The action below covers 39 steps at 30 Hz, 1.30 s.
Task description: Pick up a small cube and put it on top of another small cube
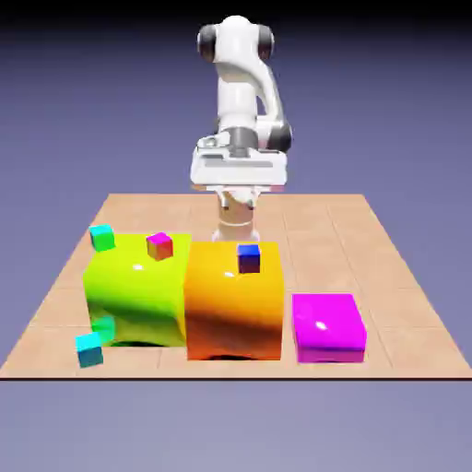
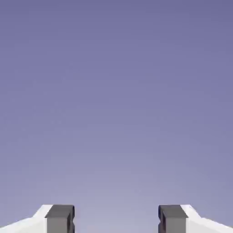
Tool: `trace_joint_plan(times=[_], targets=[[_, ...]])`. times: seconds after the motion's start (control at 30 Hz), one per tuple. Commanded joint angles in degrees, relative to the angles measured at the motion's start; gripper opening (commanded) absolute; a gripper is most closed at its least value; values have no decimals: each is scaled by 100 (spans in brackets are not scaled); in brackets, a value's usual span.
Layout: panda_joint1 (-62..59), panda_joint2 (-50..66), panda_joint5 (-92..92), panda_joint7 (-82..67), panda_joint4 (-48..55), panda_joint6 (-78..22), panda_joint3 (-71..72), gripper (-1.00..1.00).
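The small cube (image 1: 89, 349), cyan with teal sides, rests on the table by the near left corner of the big green block, close to the table's front edge. The other small cube (image 1: 102, 237), cyan on top with green sides, sits at the far left corner of that same block. My gripper (image 1: 238, 171) hangs high above the table's far side, well behind both cubes. In the hand view my gripper (image 2: 116, 220) is open, its grey fingertips (image 2: 59, 218) wide apart with only the plain backdrop between them. Neither cube shows there.
A big yellow-green block (image 1: 136, 289) carries a small magenta-and-red cube (image 1: 159, 245). Beside it a taller orange block (image 1: 233, 300) carries a small blue cube (image 1: 249, 258). A lower magenta block (image 1: 328, 326) stands at the exterior view's right. The wooden table (image 1: 369, 249) extends behind them.
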Motion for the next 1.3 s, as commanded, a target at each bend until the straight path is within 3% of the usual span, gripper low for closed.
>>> trace_joint_plan(times=[0.0,1.17,1.27], targets=[[-137,207,31,64,201,-189,49,0],[-4638,7475,703,2681,7176,-6562,810,0],[-4671,7651,620,2839,7330,-6655,594,0]])
